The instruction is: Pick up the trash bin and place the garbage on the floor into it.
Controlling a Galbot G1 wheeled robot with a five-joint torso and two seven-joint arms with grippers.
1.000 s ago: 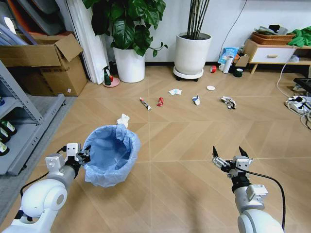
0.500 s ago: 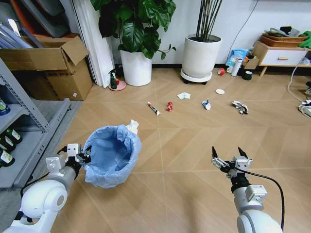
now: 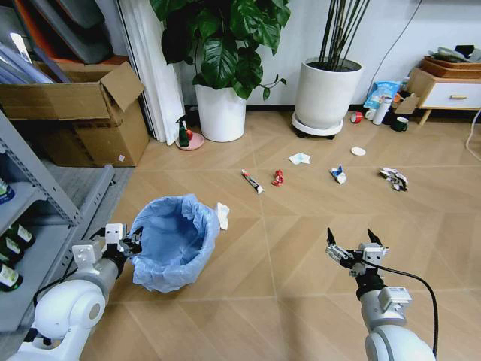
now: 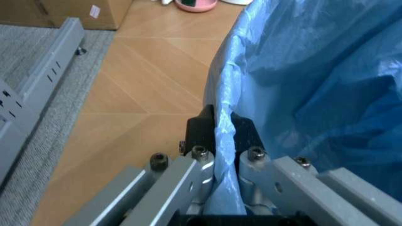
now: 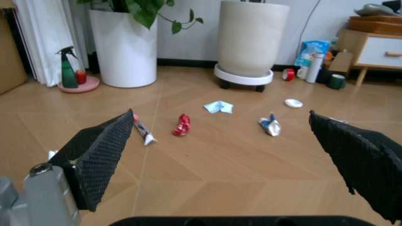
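Note:
The trash bin (image 3: 174, 241), lined with a crinkly light-blue bag, hangs at my lower left over the floor (image 3: 248, 301). My left gripper (image 3: 129, 242) is shut on its rim; the left wrist view shows the gripper (image 4: 220, 125) pinching the bag edge of the trash bin (image 4: 301, 84). My right gripper (image 3: 350, 244) is open and holds nothing. Garbage lies ahead: a white tissue (image 3: 223, 214) beside the bin, a thin tube (image 3: 252, 180), a red wrapper (image 3: 278, 177), a tissue (image 3: 299, 159), a wrapper (image 3: 340, 175), a white disc (image 3: 358, 151) and a printed wrapper (image 3: 394, 178). Between the open right gripper (image 5: 220, 115) fingers lie the tube (image 5: 142, 129) and red wrapper (image 5: 182, 125).
Two large white plant pots (image 3: 222, 111) (image 3: 325, 94) stand by the back wall. A cardboard box (image 3: 75, 113) and a grey metal shelf (image 3: 30, 226) on carpet line the left side. A spray bottle (image 3: 183, 134) stands near the left pot; a low cabinet (image 3: 451, 90) is at the far right.
The whole picture has shifted: pots and litter now sit further right and lower, so the camera moved. The tissue has come out from behind the bin. Both grippers keep their pose.

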